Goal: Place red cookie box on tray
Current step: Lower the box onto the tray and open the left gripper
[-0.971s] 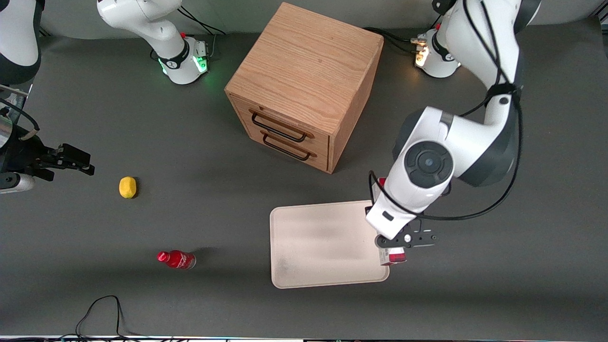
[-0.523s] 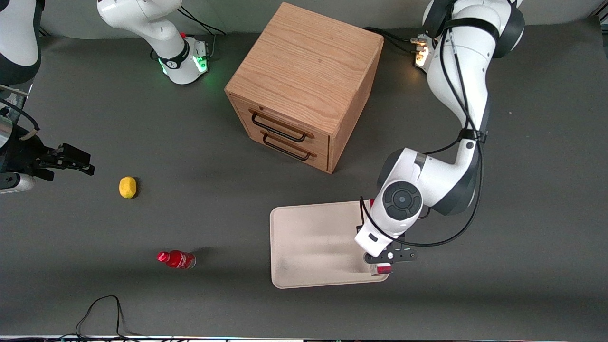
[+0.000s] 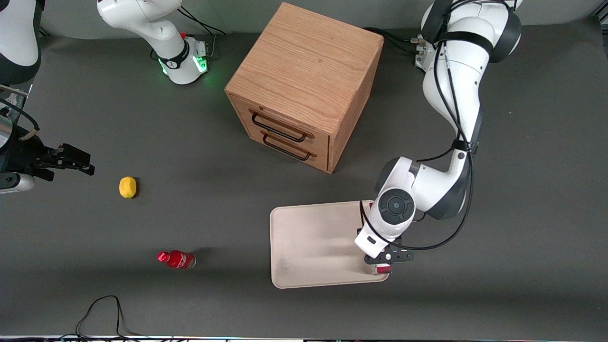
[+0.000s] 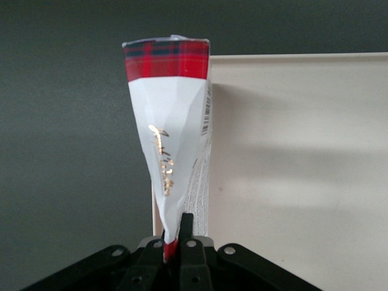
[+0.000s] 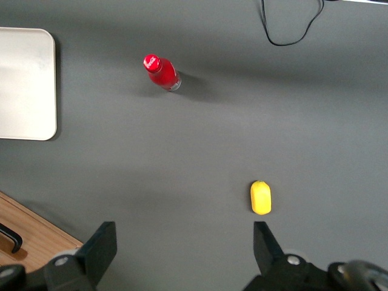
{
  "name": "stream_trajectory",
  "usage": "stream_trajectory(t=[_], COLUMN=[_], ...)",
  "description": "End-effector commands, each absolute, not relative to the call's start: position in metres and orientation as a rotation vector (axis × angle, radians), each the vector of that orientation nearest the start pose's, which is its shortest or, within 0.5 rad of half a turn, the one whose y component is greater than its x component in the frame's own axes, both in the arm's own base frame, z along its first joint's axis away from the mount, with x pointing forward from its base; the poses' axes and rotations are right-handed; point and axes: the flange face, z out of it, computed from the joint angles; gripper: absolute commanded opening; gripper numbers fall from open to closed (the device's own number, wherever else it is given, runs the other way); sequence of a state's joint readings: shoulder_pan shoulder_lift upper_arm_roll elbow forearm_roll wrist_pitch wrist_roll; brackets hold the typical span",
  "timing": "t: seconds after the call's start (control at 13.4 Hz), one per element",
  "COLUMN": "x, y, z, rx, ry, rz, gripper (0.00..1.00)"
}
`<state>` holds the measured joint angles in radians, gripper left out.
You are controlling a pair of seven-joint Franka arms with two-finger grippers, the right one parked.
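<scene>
Box (image 4: 173,130) pinched in my gripper (image 4: 176,242), over the tray (image 3: 313,242) edge toward my working end.

My fingers squeeze the middle of the one box flat; it hangs along the one tray's rim at the corner nearest the front camera. Farther off stands one cabinet (image 3: 304,80) with two drawers. Toward the parked end lie one bottle (image 3: 176,259) and one lemon (image 3: 127,186).

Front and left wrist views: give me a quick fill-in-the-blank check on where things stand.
1. The gripper is shut on the ____.
2. The box hangs over the edge of the ____.
3. The cabinet has ____ drawer handles.
4. The bottle lies nearer the front camera than the yellow ____.

Missing words: box; tray; two; lemon
</scene>
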<state>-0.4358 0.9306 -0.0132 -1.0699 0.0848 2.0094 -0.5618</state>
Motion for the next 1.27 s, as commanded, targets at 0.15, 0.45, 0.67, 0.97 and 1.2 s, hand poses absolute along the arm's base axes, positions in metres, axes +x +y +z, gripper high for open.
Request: stream_trajectory(t=[0.15, 0.45, 0.67, 0.97, 1.2], x=[0.700, 0.701, 0.701, 0.687, 0.666], y=[-0.331, -0.330, -0.330, -0.319, -0.312], z=[0.268, 0.270, 0.284, 0.366, 0.444], rx=[-3.054, -3.029, -3.039, -3.013, -3.010], ry=[-0.132, -0.110, -0.125, -0.150, -0.163], rz=[-0.106, -0.127, -0.119, -0.057, -0.055], gripper=[0.38, 1.00, 1.00, 1.00, 1.00])
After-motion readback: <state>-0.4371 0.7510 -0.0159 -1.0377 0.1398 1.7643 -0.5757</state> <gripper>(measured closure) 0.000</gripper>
